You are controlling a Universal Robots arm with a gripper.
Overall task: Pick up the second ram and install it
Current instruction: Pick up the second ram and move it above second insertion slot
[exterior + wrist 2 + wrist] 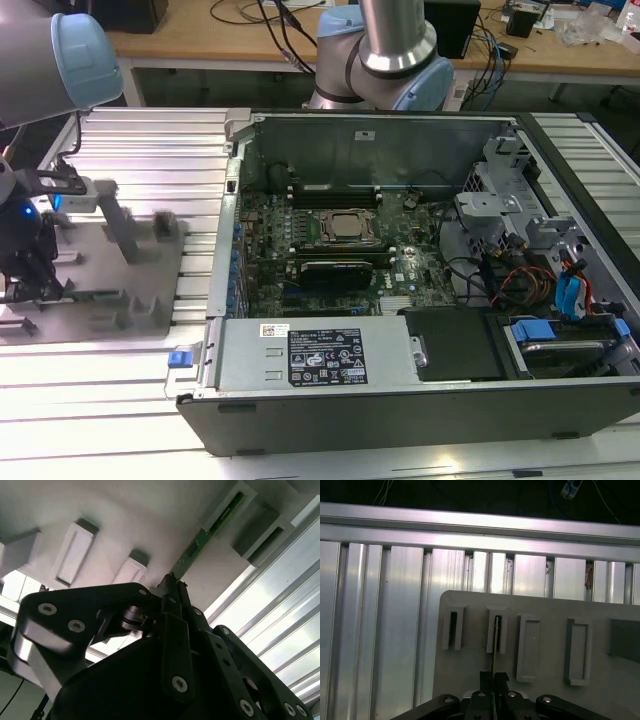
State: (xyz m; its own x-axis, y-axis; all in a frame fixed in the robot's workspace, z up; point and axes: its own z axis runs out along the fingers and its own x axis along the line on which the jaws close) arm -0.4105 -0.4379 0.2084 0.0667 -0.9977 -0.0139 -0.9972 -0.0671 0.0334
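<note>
The second ram (200,542) is a thin green board standing on edge on the grey holder plate (45,510), its far end in a slotted block. In the first wrist view the second ram (496,642) shows edge-on, running from a slot block down into my fingertips. My gripper (494,679) is shut on its near end, the black fingers pressed against both faces. The same grip shows in the second wrist view, where my gripper (172,587) meets the green edge. In the exterior view my gripper (35,285) hangs low over the holder plate (100,235), at that view's left.
An open computer case (350,135) lies to the exterior view's right of the plate, with a silver processor (345,228), a black card (335,270) and a drive bay with cables (520,270). Grey blocks (125,230) stand on the plate. Ribbed aluminium table (380,630) surrounds it.
</note>
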